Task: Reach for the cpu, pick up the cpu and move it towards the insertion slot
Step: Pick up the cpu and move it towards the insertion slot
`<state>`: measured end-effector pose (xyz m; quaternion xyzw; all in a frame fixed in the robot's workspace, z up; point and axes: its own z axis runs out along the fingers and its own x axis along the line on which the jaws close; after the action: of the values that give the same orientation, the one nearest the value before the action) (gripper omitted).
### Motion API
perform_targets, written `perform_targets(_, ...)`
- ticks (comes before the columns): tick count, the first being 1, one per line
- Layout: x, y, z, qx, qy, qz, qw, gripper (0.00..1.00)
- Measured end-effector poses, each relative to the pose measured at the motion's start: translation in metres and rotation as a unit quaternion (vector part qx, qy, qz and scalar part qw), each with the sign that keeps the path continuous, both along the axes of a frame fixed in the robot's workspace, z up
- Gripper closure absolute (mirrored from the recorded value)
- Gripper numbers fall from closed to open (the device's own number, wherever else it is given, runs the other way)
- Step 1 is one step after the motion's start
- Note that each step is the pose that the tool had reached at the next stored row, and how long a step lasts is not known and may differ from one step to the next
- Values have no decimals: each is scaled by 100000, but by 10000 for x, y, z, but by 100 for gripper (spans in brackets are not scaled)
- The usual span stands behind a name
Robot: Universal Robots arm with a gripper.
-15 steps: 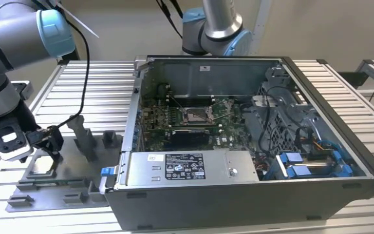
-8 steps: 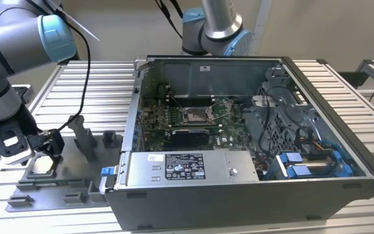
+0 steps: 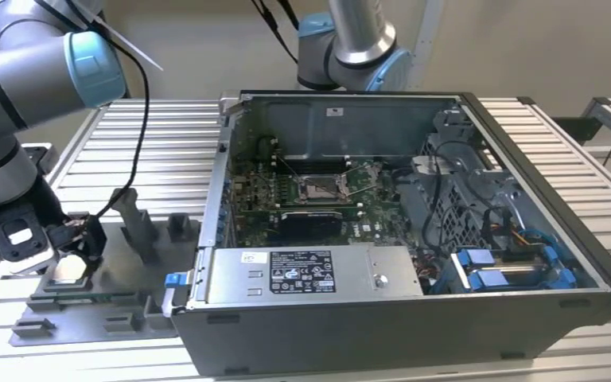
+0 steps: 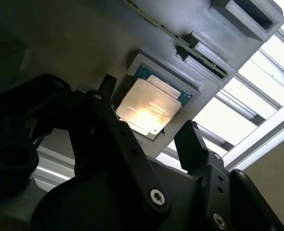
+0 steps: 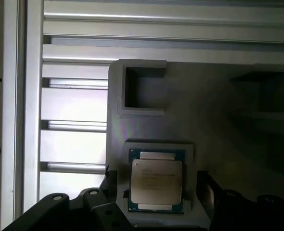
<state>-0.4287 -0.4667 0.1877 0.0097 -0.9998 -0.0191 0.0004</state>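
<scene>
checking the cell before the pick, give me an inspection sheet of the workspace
surface: slatted aluminium table, grey plastic fixture plate on it
job's things: small square silver-topped cpu seated in the plate's pocket; silver-framed square insertion slot on the green board inside the open grey computer case
clutter: thin green memory stick in holders on the plate, beside the cpu
end effector: black, open, fingers either side of the cpu, not touching
cables: black cable hanging along the arm; wires inside the case
surroundings: beige wall behind

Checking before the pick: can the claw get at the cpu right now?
Probably yes. The claw hangs over the cpu with its jaws open, one on each side, and nothing lies on top of it. Only the low rim of the grey pocket surrounds it.
</scene>
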Motion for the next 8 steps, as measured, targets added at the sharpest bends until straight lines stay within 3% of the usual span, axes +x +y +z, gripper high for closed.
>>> perform_targets(8,-1,-1,-49,-10,17,2,100000,0)
